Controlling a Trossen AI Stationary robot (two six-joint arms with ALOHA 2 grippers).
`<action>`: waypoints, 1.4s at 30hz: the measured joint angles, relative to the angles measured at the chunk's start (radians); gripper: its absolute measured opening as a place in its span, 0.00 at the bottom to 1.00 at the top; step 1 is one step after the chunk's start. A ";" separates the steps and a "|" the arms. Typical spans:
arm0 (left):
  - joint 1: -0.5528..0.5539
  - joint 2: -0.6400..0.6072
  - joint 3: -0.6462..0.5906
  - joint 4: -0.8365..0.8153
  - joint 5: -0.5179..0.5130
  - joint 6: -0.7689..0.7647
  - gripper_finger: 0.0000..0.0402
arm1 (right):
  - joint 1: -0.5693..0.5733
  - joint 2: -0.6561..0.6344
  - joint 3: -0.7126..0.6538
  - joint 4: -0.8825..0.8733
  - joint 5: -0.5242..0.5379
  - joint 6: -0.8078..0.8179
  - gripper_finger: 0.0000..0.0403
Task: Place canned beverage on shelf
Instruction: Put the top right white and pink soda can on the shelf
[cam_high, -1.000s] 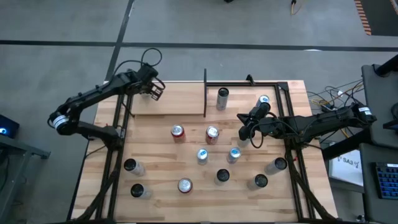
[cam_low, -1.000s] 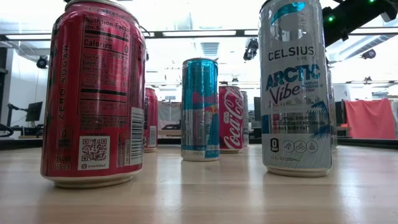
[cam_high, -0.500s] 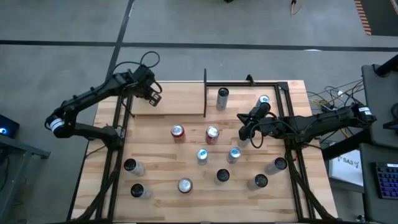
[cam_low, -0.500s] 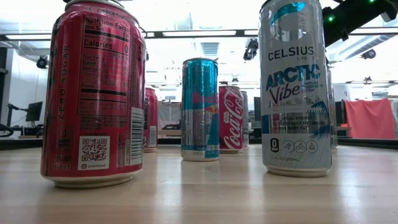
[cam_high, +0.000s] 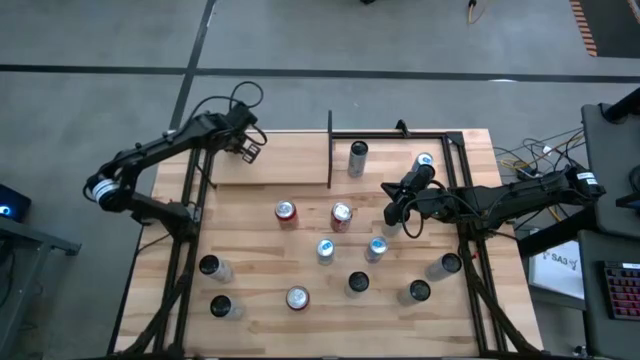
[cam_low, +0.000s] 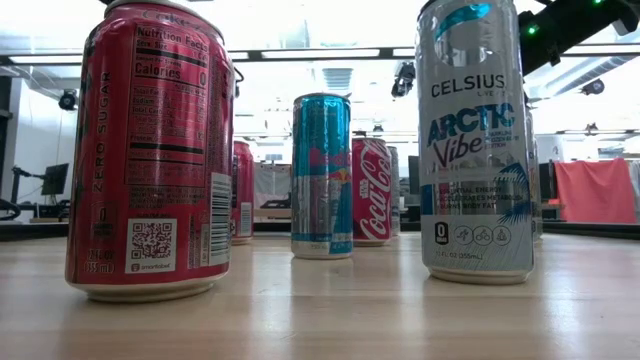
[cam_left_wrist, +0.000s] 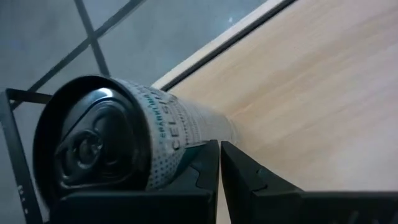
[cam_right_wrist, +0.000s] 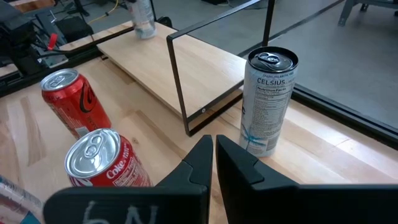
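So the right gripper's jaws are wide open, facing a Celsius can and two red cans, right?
Not quite. The right wrist view shows the right gripper with its jaws shut, not open. It does face the Celsius can and the two red cans.

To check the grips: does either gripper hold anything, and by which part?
Nothing is held. The left gripper is shut beside a can, not around it; the right gripper is shut and empty.

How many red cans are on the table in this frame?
3. One Coca-Cola can and a second Coca-Cola can stand side by side mid-table. The third red can stands near the front edge. None looks hidden from above.
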 joint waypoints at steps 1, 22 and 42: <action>0.005 0.007 0.000 0.002 -0.010 0.000 0.00 | 0.000 0.000 0.000 0.000 0.000 0.000 0.03; 0.040 0.041 0.000 0.059 -0.018 0.023 0.00 | 0.000 0.000 0.000 -0.002 0.000 0.000 0.03; 0.022 0.014 0.000 0.003 -0.046 -0.011 0.00 | 0.002 0.000 -0.011 -0.004 -0.005 0.024 0.03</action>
